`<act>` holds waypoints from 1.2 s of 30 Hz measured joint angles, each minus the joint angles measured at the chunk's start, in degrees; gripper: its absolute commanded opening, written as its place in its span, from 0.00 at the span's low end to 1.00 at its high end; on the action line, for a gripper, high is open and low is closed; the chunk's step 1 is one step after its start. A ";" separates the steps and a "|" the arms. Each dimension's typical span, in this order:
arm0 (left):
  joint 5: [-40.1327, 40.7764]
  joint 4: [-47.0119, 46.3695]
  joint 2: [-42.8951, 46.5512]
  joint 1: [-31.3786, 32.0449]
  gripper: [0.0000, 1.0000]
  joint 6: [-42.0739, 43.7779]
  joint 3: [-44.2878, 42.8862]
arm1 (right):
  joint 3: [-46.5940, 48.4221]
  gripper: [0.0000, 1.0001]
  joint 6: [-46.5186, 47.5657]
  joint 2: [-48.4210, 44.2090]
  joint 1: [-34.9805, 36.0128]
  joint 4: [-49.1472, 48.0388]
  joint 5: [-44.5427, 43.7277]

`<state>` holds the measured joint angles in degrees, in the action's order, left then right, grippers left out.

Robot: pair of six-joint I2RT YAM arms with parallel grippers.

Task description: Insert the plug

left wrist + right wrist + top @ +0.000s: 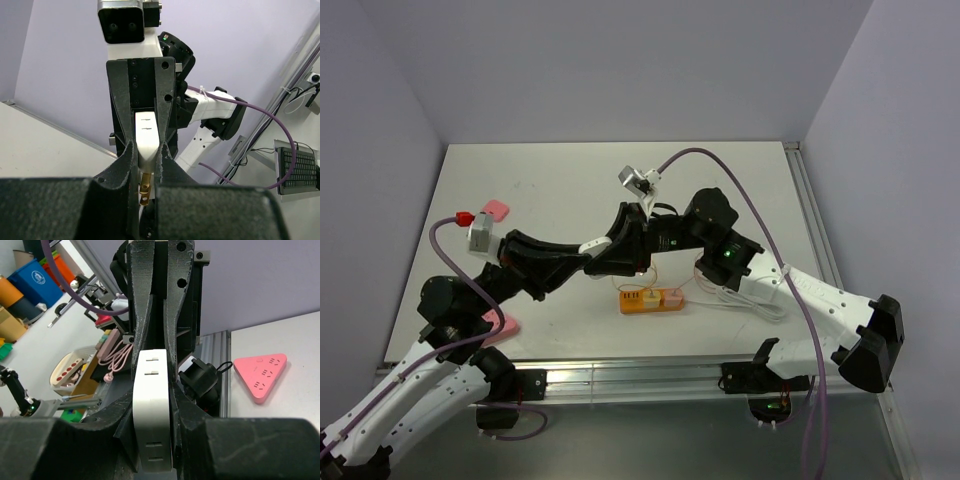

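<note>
**Both grippers clamped on white plug, mid-air**

Top view: left gripper point(586, 262) and right gripper point(616, 250) meet tip to tip above the middle of the white table point(570, 170). Only a small bit of the white plug point(596, 243) shows between them, so grip detail is unclear here. An orange power strip point(650, 300) lies flat on the table just below the meeting point, apart from the plug. A pink power strip point(495, 210) sits at far left. Purple cables loop off both arms.

Left wrist: the left gripper's black, matte fingers point(125, 165) are pinched nearly closed on the plug's lower body. The plug is smooth white plastic, a rounded block, upright. Brass prongs point(145, 189) point toward the camera, seen only in this view. The right gripper's fingers clamp the far end.

Right wrist: the right gripper's scuffed black fingers point(185, 415) are closed tight against the plug's flat sides. The face shows two pairs of slots. The left gripper grips the upper end. The pink strip is triangular here, and a black part of the robot sits beside it.
</note>
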<state>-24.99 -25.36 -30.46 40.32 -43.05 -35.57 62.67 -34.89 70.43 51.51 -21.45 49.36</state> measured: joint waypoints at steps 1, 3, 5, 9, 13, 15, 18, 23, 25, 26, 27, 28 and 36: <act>0.00 -0.15 0.00 0.00 0.00 -0.15 0.04 | 0.02 0.10 0.00 0.02 0.04 -0.20 -0.02; 0.02 -0.48 0.02 0.00 0.01 -0.35 0.20 | 0.02 0.00 0.04 0.07 0.11 -0.33 -0.07; 0.35 -0.09 0.04 0.00 0.15 -0.35 0.20 | 0.13 0.00 0.24 0.20 0.11 -0.22 -0.20; 3.32 4.61 0.59 0.00 0.66 1.18 -1.01 | 0.46 0.00 0.46 0.46 0.17 1.22 -1.42; 10.27 13.46 1.90 0.00 0.86 3.48 -3.19 | 0.68 0.00 1.33 1.40 0.68 3.65 -3.23; 15.06 18.14 2.80 0.00 0.99 4.59 -4.87 | 1.09 0.00 1.95 2.25 0.74 5.38 -3.85; 25.53 26.69 3.41 0.00 1.00 4.76 -9.46 | 2.73 0.00 3.69 4.33 0.74 9.66 -5.60; 48.63 46.69 1.03 0.00 0.98 -1.07 -19.65 | 8.68 0.00 7.37 10.08 0.76 19.26 -9.88; 55.67 55.12 -2.16 0.00 0.99 -4.79 -23.32 | 11.32 0.00 8.72 12.92 0.74 22.86 -11.54; 58.03 58.29 -4.04 -0.02 0.99 -6.25 -24.57 | 12.20 0.00 9.25 14.05 0.76 24.04 -12.22; 59.71 61.31 -5.84 0.00 1.00 -7.54 -25.38 | 12.87 0.00 9.77 15.28 0.76 25.31 -12.92; 61.46 64.92 -8.24 0.00 0.99 -9.03 -25.88 | 13.27 0.00 10.32 16.26 0.76 26.29 -13.40; 62.79 80.00 -18.36 -6.21 1.00 -15.39 -22.47 | 13.46 0.00 12.13 19.71 0.87 30.10 -14.86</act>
<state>37.80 54.63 -48.82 34.11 -58.43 -58.04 76.14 -22.76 90.15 52.38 8.64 34.50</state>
